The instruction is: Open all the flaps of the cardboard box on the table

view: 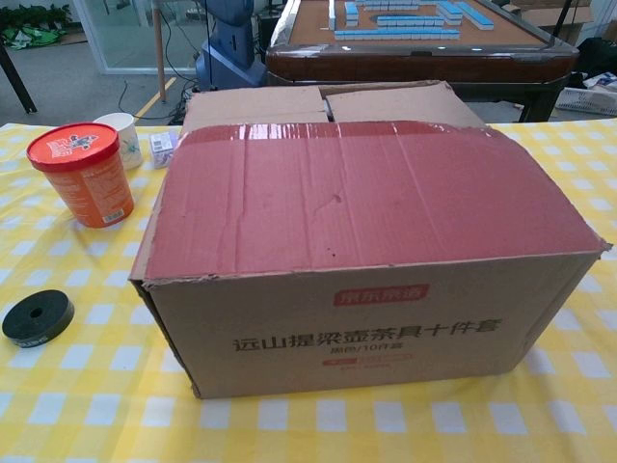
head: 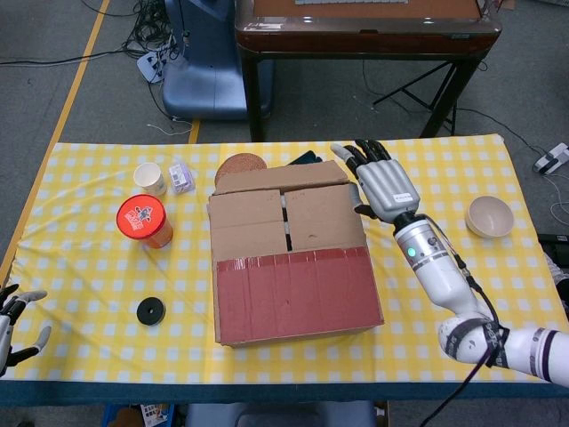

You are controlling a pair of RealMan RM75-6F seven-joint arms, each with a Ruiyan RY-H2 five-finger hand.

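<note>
From the head view, the table [head: 80, 267] wore a yellow and white checked cloth and stood on a grey floor with a yellow line on it. The cardboard box [head: 289, 267] sat in the middle of the table. Its near flap [head: 298, 294], covered in red tape, lay flat on top, and behind it two inner flaps [head: 284, 218] lay closed. The far flap [head: 280, 176] hung folded back behind the box. Left of the box stood an orange tub [head: 144, 221], a paper cup [head: 150, 178] and a small clear packet [head: 181, 176]. A black ring [head: 150, 311] lay left of the near corner of the box. A beige bowl [head: 490, 216] sat well to the right of the box. Beyond the box stood a dark wooden table [head: 364, 36] and a blue chair.

The right hand [head: 380, 182] hovered just beside the far right corner of the box, palm down, fingers spread, grasping nothing. The left hand [head: 16, 320] showed far left of the box at the table edge, fingers apart and also released.

From the chest view, the box [view: 366, 241] filled the picture, with Chinese print [view: 371, 340] on its front wall. The orange tub [view: 82, 174], the cup [view: 120, 137] and the black ring [view: 37, 316] stood left of the box. No hand appeared here.
</note>
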